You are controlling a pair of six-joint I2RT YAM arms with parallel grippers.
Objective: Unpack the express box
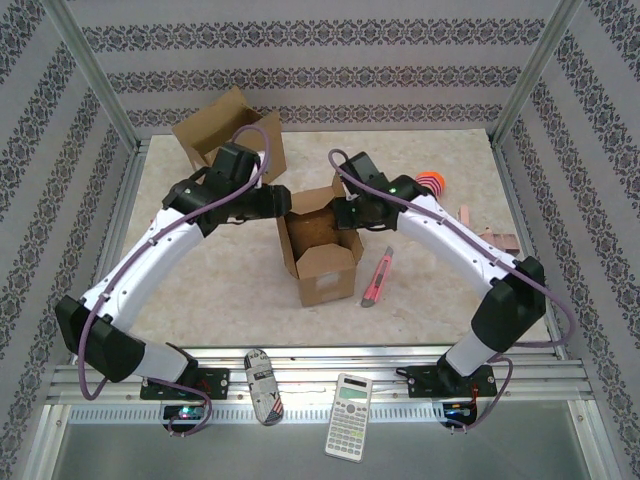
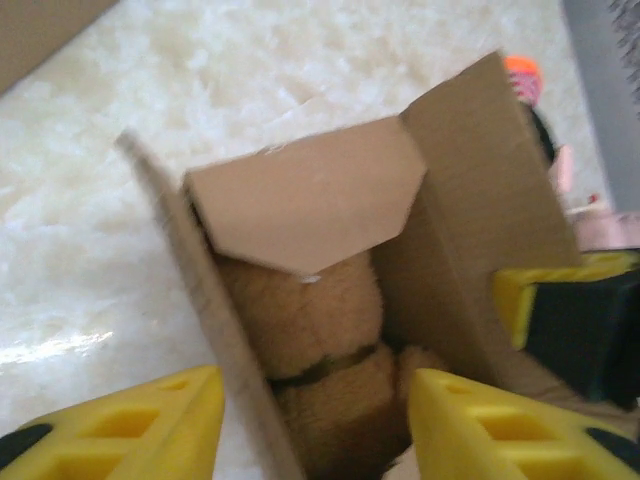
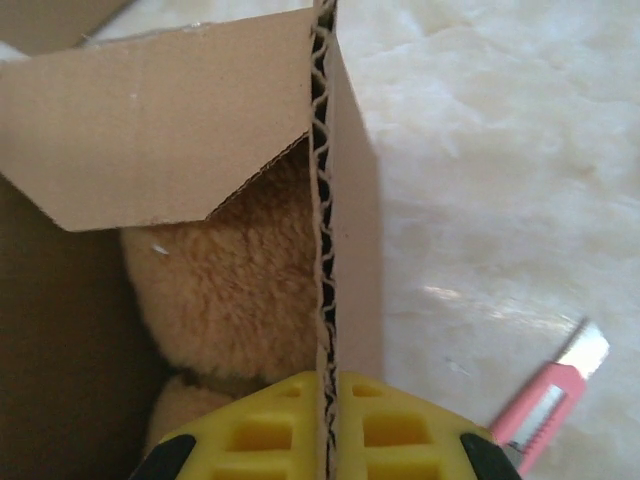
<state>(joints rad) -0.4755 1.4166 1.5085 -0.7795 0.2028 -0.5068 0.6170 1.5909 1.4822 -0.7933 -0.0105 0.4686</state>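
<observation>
Right pincer (image 3: 328, 405) is clamping a wall of the express box (image 1: 325, 280) at centre frame. I'm seeing the plush toy (image 2: 310, 320) lying inside, straight ahead between my left pincer's (image 2: 315, 425) half-spread fingers, which are holding nothing.

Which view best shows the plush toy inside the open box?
Right wrist: the tan plush toy is sharp, its fur clear beside the box wall. Left wrist shows more of it, but blurred. From top external the toy is visible inside the box, but small and less detailed.
</observation>
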